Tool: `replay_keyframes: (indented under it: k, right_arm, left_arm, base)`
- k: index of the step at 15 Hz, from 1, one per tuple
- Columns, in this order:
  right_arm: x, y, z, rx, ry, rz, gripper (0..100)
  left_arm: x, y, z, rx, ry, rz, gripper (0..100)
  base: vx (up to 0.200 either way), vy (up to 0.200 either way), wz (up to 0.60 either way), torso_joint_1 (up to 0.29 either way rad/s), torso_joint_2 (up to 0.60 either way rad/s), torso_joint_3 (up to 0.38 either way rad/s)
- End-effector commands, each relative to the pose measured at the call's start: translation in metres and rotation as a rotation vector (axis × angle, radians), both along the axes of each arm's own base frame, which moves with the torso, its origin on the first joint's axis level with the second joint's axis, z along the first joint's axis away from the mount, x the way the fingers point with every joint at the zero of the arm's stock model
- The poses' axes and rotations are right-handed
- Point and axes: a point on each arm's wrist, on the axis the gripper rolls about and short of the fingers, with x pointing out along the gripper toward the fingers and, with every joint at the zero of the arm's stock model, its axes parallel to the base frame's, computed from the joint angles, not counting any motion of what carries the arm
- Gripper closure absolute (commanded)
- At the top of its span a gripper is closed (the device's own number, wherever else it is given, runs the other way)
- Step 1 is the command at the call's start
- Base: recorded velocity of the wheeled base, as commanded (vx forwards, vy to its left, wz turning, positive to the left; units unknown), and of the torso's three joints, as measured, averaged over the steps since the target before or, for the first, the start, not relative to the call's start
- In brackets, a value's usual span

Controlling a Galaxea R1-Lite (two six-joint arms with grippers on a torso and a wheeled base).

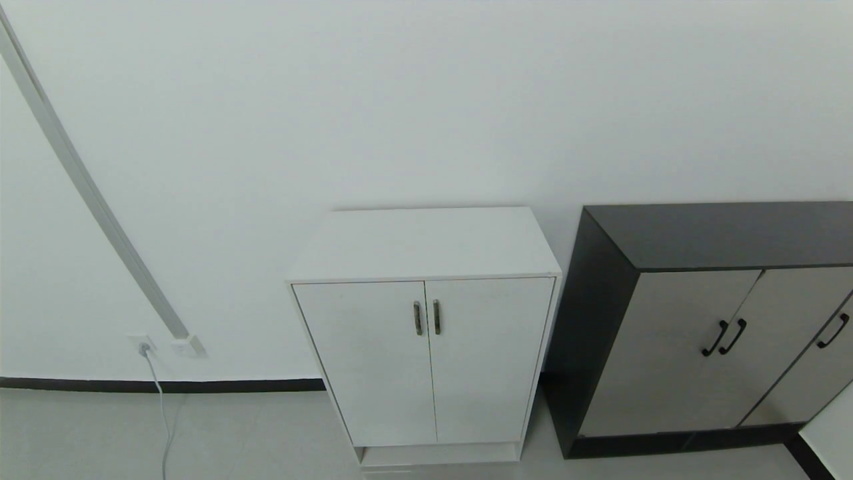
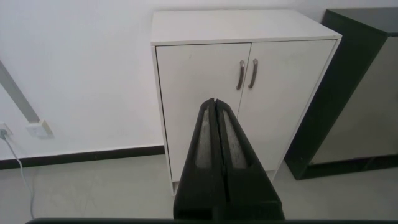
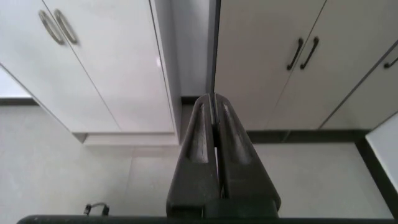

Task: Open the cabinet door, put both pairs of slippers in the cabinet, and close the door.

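Note:
A white cabinet (image 1: 426,320) stands against the wall with both doors closed and two grey handles (image 1: 427,317) side by side at the middle. My left gripper (image 2: 215,102) is shut and holds nothing; it sits well back from the white cabinet (image 2: 242,81), level with the left door. My right gripper (image 3: 215,98) is also shut and bare, facing the gap between the white cabinet (image 3: 93,56) and the dark one. No slippers appear in any frame.
A dark cabinet (image 1: 706,320) with light doors and black handles stands just right of the white one. A wall socket (image 1: 142,347) with a grey cable (image 1: 163,413) sits low on the left wall. A slanted cable duct (image 1: 86,187) runs down to it. Pale floor lies in front.

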Motion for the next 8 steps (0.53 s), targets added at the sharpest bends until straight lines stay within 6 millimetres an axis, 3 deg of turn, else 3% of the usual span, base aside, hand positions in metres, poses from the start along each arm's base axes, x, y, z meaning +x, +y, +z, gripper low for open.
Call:
replay_keyframes:
  k: [1, 8]
  right_arm:
    - [-0.0054, -0.0002, -0.0008, 0.002, -0.07, 0.0, 100]
    - [-0.0132, -0.0004, -0.0026, 0.037, -0.172, -0.064, 100]
  left_arm:
    - [0.0001, 0.0, 0.0, 0.001, 0.001, 0.0, 100]
    - [0.0001, 0.0, 0.0, 0.001, 0.001, 0.0, 100]
  base:
    - [0.0, 0.0, 0.0, 0.0, 0.0, 0.0]
    - [0.0, 0.0, 0.0, 0.0, 0.0, 0.0]
